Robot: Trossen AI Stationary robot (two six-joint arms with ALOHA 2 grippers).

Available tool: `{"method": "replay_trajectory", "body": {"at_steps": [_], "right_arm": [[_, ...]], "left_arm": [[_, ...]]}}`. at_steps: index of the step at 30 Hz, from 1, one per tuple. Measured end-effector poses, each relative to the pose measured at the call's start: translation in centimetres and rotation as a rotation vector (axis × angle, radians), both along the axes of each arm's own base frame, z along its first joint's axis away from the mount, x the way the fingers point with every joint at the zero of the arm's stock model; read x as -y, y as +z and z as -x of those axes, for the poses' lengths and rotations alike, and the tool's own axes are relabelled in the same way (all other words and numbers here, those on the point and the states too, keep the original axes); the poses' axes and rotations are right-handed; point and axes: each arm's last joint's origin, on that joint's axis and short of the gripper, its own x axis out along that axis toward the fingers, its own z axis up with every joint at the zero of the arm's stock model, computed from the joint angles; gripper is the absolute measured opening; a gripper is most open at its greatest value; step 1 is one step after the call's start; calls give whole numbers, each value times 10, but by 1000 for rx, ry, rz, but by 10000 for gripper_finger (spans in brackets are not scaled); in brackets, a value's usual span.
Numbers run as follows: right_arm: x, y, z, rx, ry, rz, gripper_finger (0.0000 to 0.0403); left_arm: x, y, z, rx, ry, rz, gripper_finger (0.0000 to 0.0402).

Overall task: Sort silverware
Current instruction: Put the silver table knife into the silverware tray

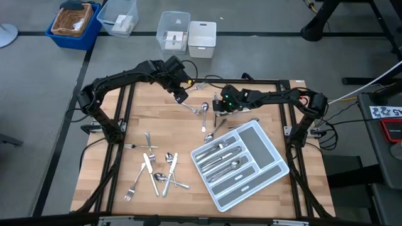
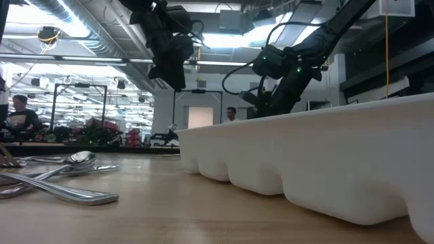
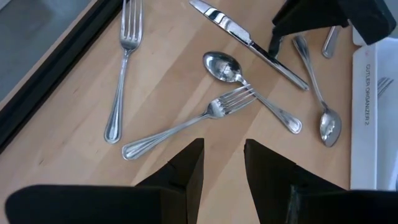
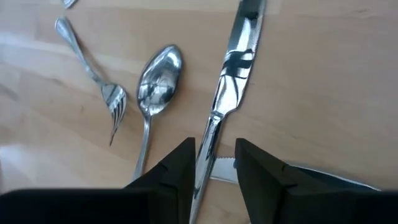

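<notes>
The silverware lies in three groups: a loose pile [image 1: 157,172] at the near left, several pieces in the grey tray [image 1: 276,172], and a few [image 1: 204,114] at mid table. My right gripper [image 4: 214,165] is open and low over that middle group. Its fingers stand on either side of a table knife's handle [image 4: 208,149], with a spoon [image 4: 158,81] and a fork [image 4: 112,102] beside it. My left gripper [image 3: 222,168] is open and hangs above a fork [image 3: 186,124], a spoon [image 3: 224,65] and the same knife [image 3: 249,40], all flat on the wood. My right gripper comes at the knife from above, fingers across its handle [image 4: 208,149], and the knife lies flat on the table. I cannot tell whether either finger [image 4: 180,168] touches it.
The tray [image 2: 325,163] sits slantwise at the near right. Clear boxes [image 1: 173,31] and a blue bin [image 1: 74,22] stand beyond the table's far edge. Another fork [image 3: 121,74] lies near the black frame rail. Bare wood shows between the near pile and the middle group.
</notes>
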Motion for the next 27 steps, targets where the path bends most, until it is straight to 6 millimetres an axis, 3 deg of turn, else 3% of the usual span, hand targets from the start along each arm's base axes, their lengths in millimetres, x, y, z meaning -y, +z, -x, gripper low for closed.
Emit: {"method": "replay_trajectory", "body": {"at_steps": [18,27], "right_arm": [[-6,-3,-8,29,-52,0,115],[-1,-20,-36,-80,33,-66,115]], "left_arm": [[0,0,0,-1,-3,-2,104],[0,0,1,-8,-10,-1,104]]}}
